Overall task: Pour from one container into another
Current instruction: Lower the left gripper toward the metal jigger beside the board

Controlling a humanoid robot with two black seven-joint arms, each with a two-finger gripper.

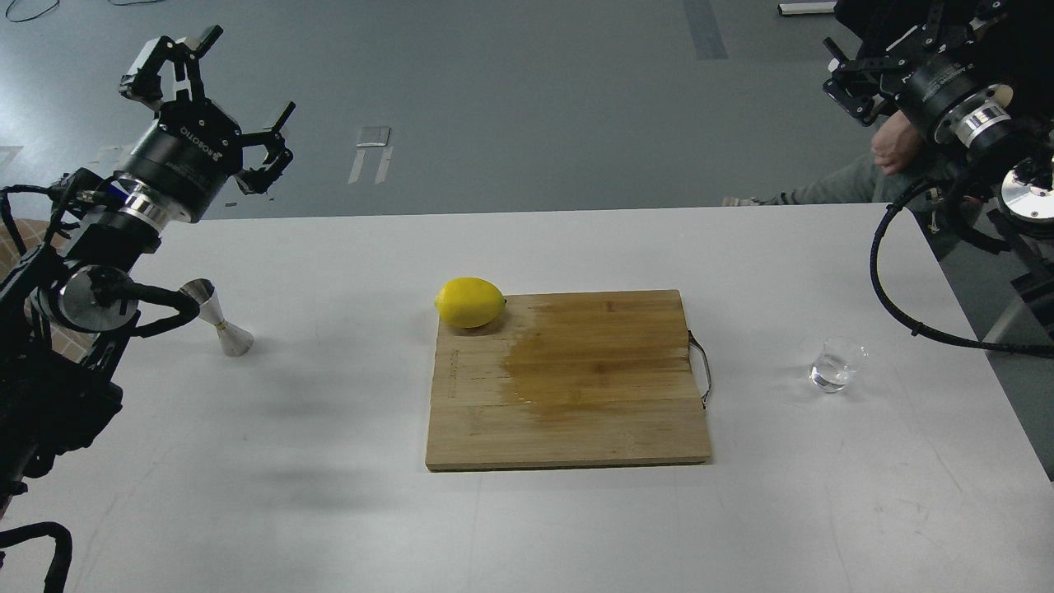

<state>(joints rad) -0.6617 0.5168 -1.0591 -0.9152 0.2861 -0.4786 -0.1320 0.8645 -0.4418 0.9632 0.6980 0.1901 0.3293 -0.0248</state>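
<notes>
A small clear glass cup stands on the white table at the right, with a little clear liquid in its bottom. The shiny steel jigger stands at the left, its top close behind a black cable of my left arm. My left gripper is raised well above and behind the jigger, open and empty. Far above and behind the cup, my right gripper hangs past the table's far right corner, its dark fingers spread and holding nothing.
A wooden cutting board with a wet dark patch lies mid-table. A yellow lemon rests on its far left corner. A person's hand shows beyond the far right edge, near my right gripper.
</notes>
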